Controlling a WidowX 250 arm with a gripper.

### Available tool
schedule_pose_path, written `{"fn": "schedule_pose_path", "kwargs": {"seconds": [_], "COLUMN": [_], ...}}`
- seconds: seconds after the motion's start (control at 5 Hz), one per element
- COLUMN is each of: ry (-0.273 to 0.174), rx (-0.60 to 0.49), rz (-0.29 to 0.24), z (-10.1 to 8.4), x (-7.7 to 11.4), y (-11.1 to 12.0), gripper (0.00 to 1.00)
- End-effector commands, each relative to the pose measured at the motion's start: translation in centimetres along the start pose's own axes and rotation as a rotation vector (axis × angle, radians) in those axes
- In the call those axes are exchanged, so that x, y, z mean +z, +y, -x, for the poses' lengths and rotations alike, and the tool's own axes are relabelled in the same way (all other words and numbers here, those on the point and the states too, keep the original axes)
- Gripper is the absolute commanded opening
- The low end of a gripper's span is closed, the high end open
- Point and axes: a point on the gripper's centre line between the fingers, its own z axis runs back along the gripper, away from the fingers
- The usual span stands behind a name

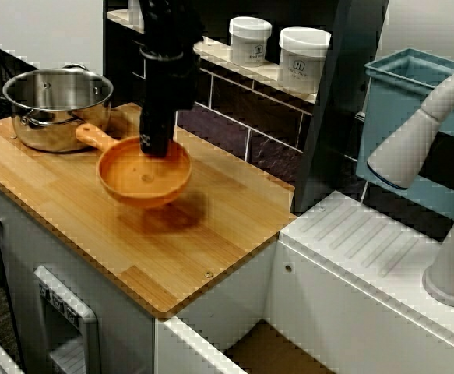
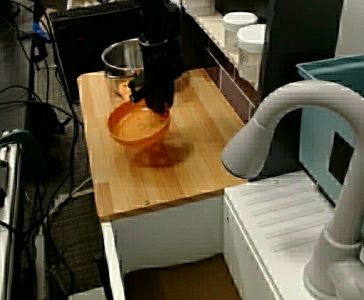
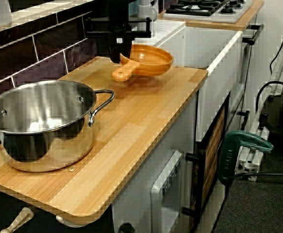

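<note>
At the left of the pale, grained wooden surface (image 1: 219, 234) stands a round, polished steel pot (image 1: 55, 109) with looped side handles. Just right of it a smooth orange pan (image 1: 145, 178), shallow and bowl-shaped, hangs a little above the wood over its own shadow, its stubby handle pointing toward the pot; the black tool (image 1: 155, 148) comes straight down, clamped on the pan's back rim. Farther right, two squat white lidded jars (image 1: 250, 40) sit on a tiled shelf (image 1: 269, 74), and a curved matte grey faucet (image 1: 417, 136) arches over a ridged white drainboard (image 1: 359, 234).
</note>
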Motion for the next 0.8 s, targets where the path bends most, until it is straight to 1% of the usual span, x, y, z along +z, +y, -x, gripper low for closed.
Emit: {"fn": "schedule_pose_path", "kwargs": {"seconds": [0.0,0.2,0.4,0.6], "ry": [0.005,0.026,0.012,0.004], "rx": [0.009,0.025,0.019,0.036], "rz": [-0.039,-0.031,-0.02,-0.013], "z": [-0.4,-0.51,-0.41,-0.04], "x": [-1.43,-1.73,-1.77,-1.43], "y": [1.09,1.08,1.12,1.07], "gripper": [0.0,1.0,1.0,1.0]}}
